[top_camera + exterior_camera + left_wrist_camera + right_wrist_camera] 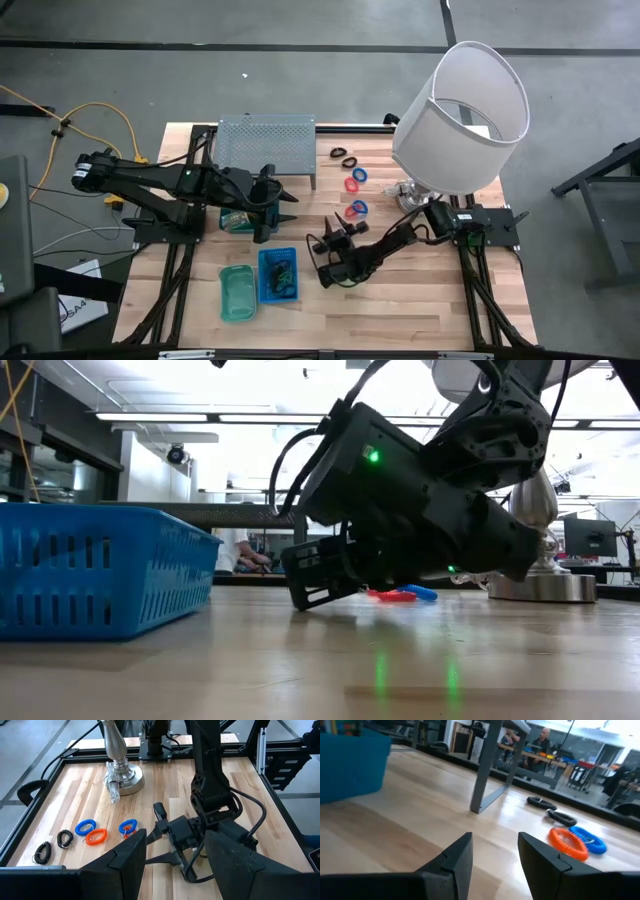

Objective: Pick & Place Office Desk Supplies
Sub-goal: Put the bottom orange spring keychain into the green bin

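Several coil rings are still loose on the table [420,310]: a red ring [352,183] and blue ring [359,175] beside the lamp base [122,777], another blue ring [359,208] with something red just beside it, and two black coil loops [344,155] near the grey perforated rack [265,150]. So I'd say we're only partway.

My blue tray [278,273] has some stuff in it already, and the teal tray [237,292] next to it looks about bare, though I can't really tell what's inside either.

My right end effector [494,851] is low over the wood near the blue tray, fingers spread and holding nothing. My left end effector [175,847] hovers by the rack, also spread and holding nothing.

Hard to make out: the greenish thing under my left arm, which it mostly covers.
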Action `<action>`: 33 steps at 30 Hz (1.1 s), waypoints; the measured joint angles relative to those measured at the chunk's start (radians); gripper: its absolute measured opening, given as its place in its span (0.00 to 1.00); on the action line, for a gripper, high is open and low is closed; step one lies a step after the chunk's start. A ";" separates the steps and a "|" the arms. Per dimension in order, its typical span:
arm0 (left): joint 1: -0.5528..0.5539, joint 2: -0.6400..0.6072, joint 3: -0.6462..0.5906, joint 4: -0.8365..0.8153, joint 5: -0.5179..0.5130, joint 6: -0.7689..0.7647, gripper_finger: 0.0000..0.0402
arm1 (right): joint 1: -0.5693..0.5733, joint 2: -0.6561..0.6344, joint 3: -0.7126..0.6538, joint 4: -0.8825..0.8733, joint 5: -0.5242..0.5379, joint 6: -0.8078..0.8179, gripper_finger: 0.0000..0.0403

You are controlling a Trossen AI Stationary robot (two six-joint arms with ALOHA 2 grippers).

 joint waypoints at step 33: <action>0.000 0.000 0.000 0.000 0.000 0.000 0.48 | -0.082 -0.078 0.001 0.125 -0.061 -0.066 0.36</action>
